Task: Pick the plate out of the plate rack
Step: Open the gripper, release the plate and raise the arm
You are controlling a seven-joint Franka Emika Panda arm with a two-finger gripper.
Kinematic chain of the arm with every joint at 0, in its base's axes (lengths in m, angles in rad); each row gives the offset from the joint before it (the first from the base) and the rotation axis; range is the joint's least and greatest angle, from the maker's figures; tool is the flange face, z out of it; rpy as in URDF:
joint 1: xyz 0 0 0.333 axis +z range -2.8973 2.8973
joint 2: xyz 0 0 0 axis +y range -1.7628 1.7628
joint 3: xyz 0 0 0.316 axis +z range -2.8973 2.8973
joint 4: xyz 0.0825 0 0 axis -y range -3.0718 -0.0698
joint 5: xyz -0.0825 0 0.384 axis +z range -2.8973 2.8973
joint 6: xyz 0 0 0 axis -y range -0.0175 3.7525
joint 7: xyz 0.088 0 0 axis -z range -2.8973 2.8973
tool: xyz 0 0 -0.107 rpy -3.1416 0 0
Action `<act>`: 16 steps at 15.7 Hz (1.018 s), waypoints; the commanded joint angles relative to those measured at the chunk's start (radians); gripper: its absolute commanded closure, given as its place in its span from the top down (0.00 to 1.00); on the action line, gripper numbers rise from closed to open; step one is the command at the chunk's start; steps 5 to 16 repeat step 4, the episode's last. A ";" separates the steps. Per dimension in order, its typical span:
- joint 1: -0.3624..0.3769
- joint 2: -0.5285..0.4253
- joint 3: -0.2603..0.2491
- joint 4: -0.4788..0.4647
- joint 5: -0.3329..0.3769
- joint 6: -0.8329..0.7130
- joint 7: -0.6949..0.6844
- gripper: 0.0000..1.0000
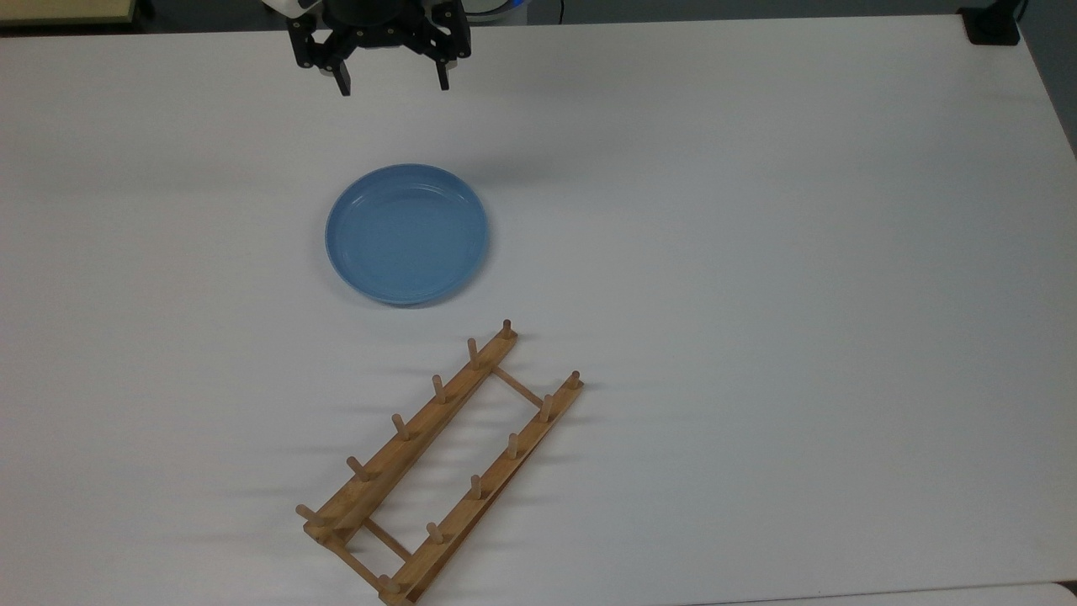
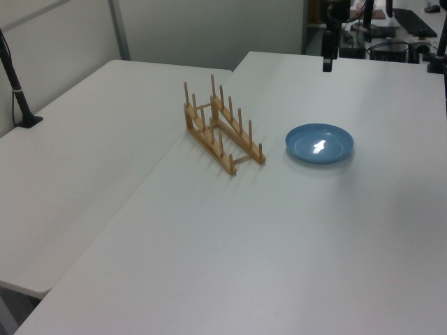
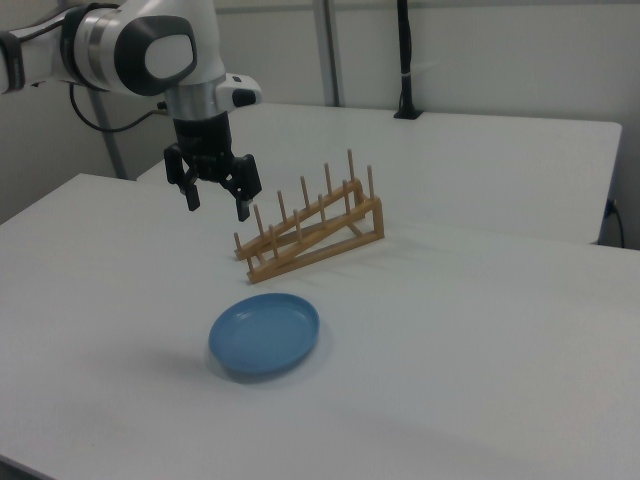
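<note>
The light-blue plate (image 1: 407,233) (image 2: 319,143) (image 3: 265,334) lies flat on the white table (image 1: 757,252), apart from the rack. The wooden plate rack (image 1: 442,461) (image 2: 222,127) (image 3: 310,229) stands bare, nothing between its pegs. My gripper (image 1: 392,87) (image 3: 214,208) hangs high over the table near the top view's upper edge, well clear of the plate. Its two black fingers are spread wide and hold nothing. In the left view the gripper (image 2: 327,64) appears edge-on above and beyond the plate.
A second white table (image 2: 77,153) adjoins on the left view's left, with a black clamp post (image 2: 17,91) on it. The same black post (image 3: 404,60) stands at the far table edge in the right view.
</note>
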 commanded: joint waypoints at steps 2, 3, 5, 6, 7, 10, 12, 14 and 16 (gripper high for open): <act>0.003 -0.005 -0.004 0.001 -0.001 -0.008 0.027 1.00; 0.003 -0.005 -0.004 0.001 -0.001 -0.002 0.027 1.00; 0.001 -0.005 -0.004 0.001 -0.001 -0.002 0.029 1.00; 0.001 -0.005 -0.004 0.001 -0.001 -0.002 0.029 1.00; 0.001 -0.005 -0.004 0.001 -0.001 -0.002 0.029 1.00; 0.001 -0.005 -0.004 0.001 -0.001 -0.002 0.029 1.00; 0.001 -0.005 -0.004 0.001 -0.001 -0.002 0.029 1.00; 0.001 -0.005 -0.004 0.001 -0.001 -0.002 0.029 1.00; 0.001 -0.005 -0.004 0.001 -0.001 -0.002 0.029 1.00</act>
